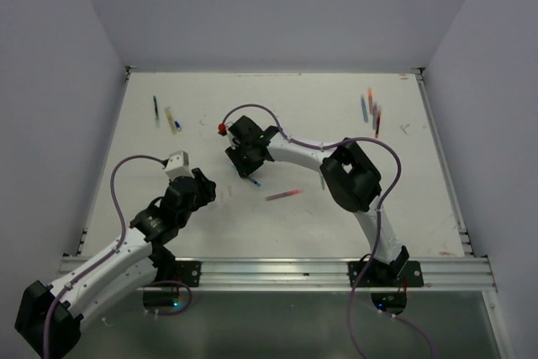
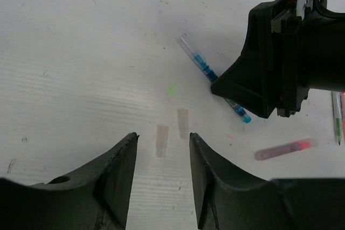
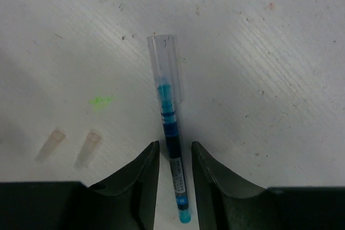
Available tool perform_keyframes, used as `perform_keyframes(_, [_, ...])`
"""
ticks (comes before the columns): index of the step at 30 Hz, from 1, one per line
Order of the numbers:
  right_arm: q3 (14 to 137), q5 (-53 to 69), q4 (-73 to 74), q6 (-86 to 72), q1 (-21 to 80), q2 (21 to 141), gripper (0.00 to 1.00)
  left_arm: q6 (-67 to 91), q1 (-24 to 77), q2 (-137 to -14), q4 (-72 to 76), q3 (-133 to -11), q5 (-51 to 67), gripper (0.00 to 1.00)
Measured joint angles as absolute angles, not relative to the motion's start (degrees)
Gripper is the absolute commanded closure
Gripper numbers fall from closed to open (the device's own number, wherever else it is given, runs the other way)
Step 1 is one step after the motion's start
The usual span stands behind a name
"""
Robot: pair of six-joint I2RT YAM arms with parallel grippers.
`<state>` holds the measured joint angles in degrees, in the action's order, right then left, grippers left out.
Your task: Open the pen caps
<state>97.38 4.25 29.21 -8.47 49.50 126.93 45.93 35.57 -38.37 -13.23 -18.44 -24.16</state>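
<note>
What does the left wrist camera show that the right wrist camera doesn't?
Only the left wrist view shows the left gripper, open and holding nothing. It also shows the right gripper from outside, a pink pen and a green pen at the frame's edge.

Only the right wrist view shows that gripper's fingers on either side of the blue pen. I cannot tell whether they squeeze it.

Both views show that pen with its clear cap, two loose clear caps and a green smudge.
</note>
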Motion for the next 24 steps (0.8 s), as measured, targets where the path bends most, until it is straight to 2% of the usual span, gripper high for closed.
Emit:
perform_keyframes(3, [97.4,3.7,28.8,-8.3,49.6,127.1,0.88,46.4,35.5,-40.2,-13.7,-19.2,-24.6,0.53])
perform_keyframes(4, [97.5,3.7,28.6,-8.3,49.6,127.2,1.0,46.6,35.5,-41.2,-14.0,-19.7,-24.8,0.52])
perform_keyframes(12, [93.0,3.7,24.6,-9.2,49.6,124.7,1.0,46.7,34.8,-50.0,-14.8,-27.5,-25.8,0.46])
perform_keyframes(15, [87.6,4.2,23.0,-10.2,49.7,120.7,1.0,45.1,33.6,-53.4,-12.6,-30.6,-25.2,0.5])
perform_keyframes(20, [77.4,5.8,18.5,-13.4,49.8,111.0,1.0,42.8,28.4,-57.3,-6.8,-31.8,-18.6,0.52])
perform_keyframes(24, [73.1,8.0,13.1,-15.8,49.8,105.9,1.0,42.4,23.8,-58.6,0.3,-31.1,-9.2,0.44])
